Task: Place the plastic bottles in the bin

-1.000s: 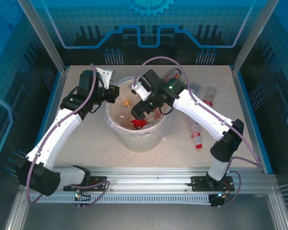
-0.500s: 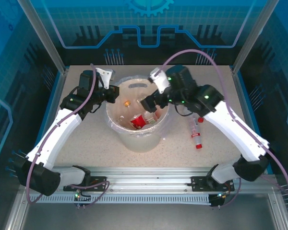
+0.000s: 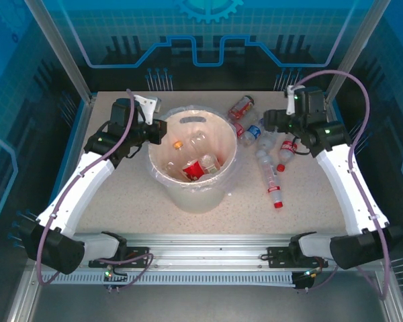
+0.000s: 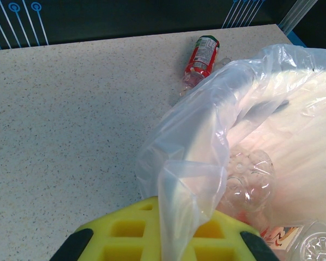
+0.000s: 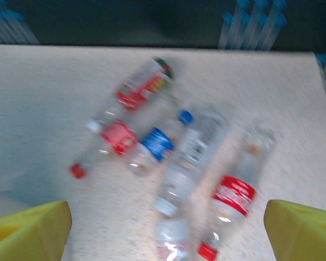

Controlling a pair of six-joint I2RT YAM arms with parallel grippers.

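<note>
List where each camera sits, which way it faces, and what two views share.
Top external: above and behind the robot, looking down on the table, bin, left arm and right arm.
Left wrist: on the left arm, looking across the rim to the far edge; left end effector shut on the bag liner.
Right wrist: on the right arm, looking down at bottles; right end effector open.
Shared: both wrist views hold the red-labelled bottle nearest the far edge.
</note>
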